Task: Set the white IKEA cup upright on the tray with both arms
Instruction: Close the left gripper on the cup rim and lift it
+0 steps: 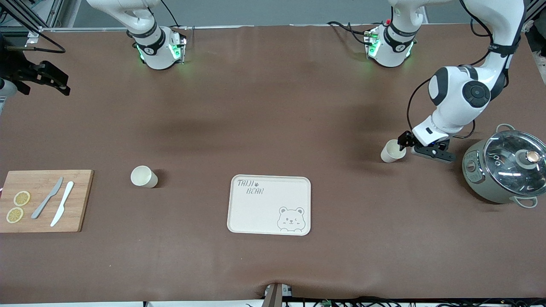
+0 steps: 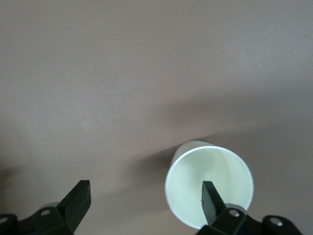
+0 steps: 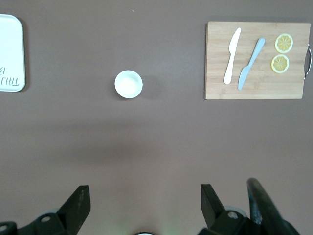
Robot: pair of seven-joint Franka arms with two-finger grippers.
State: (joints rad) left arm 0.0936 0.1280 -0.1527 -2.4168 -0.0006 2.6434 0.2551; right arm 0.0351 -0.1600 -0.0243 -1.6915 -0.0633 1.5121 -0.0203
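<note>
Front view, left gripper [image 1: 404, 144] open near cup [image 1: 392, 151] rim, right gripper [image 3: 142, 205] open, waiting

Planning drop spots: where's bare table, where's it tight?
Free: the cream-white bear-print tray itself; brown tabletop between tray and arm bases. Crowded: open left gripper at a white cup beside the grey-green glass-lidded pot; wooden cutting board holds knives.
</note>
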